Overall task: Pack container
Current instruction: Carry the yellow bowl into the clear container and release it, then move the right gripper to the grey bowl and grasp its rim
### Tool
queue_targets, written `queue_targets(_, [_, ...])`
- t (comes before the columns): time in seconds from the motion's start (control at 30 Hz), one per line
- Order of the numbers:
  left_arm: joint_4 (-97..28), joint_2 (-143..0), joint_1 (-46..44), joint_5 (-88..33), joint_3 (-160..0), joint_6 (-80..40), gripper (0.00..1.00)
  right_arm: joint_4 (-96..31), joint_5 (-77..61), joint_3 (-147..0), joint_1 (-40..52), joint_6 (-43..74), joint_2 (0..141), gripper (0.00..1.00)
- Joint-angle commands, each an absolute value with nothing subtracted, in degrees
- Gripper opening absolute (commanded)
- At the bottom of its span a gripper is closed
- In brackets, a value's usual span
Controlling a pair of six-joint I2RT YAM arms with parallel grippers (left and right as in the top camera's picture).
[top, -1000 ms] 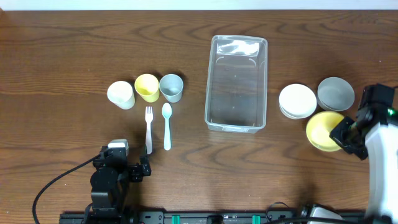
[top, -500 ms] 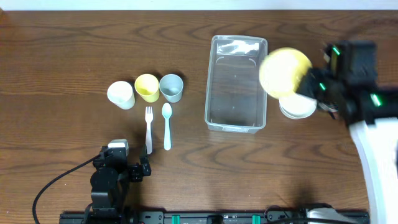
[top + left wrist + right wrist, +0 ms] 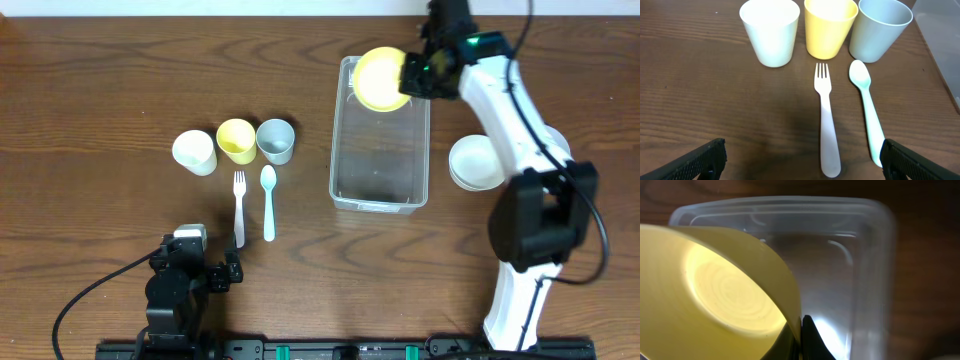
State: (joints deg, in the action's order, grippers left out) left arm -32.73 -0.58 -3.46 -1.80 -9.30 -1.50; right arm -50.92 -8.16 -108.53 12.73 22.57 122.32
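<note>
Over container far end, right jaws pinching yellow bowl rim, left jaws spread

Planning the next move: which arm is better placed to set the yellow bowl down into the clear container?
Right. Its pincer grips the yellow bowl over the container's far end. The left pincer sits open by the fork and spoon, well away from the container.
</note>
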Motion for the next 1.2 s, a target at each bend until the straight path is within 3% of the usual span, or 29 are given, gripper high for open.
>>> queue_targets(0.0, [-32.51,-0.23,-3.18,-2.37,-8.62,-1.56,0.98,-48.66,-9.93,-110.24,15.29,23.75,124.86,0.01])
queue_targets(0.23, [-32.51,-0.23,-3.18,-2.39,-8.62,-1.56,0.98,-46.94,-6.61,-110.26,17.23,25.54,126.56,0.01])
queue_targets(0.3, [-32.51,-0.23,-3.18,-2.39,-8.62,-1.56,0.98,-46.98,-6.22,-110.37,17.21,25.43,126.28,0.08])
queue_targets(0.33, [-32.51,-0.23,-3.18,-2.37,-8.62,-1.56,0.98,-47.24,-5.98,-110.52,17.15,25.3,126.13,0.12])
queue_targets(0.37, [-32.51,-0.23,-3.18,-2.39,-8.62,-1.56,0.98,-47.42,-6.0,-110.72,17.02,24.1,125.95,0.3])
queue_targets(0.4, [-32.51,-0.23,-3.18,-2.39,-8.62,-1.56,0.98,-47.83,-5.98,-110.91,16.88,23.18,125.62,0.39])
queue_targets(0.5, [-32.51,-0.23,-3.18,-2.39,-8.62,-1.56,0.98,-49.39,-5.28,-111.13,16.47,21.45,123.68,0.54])
queue_targets(0.8, [-32.51,-0.23,-3.18,-2.37,-8.62,-1.56,0.98,-59.51,0.1,-111.15,9.74,20.51,108.36,0.64])
queue_targets(1.03, [-32.51,-0.23,-3.18,-2.39,-8.62,-1.56,0.98,-72.95,0.16,-111.02,-3.18,20.51,102.98,0.65])
queue_targets(1.17, [-32.51,-0.23,-3.18,-2.39,-8.62,-1.56,0.98,-74.54,0.64,-106.83,-10.26,20.53,103.94,0.65])
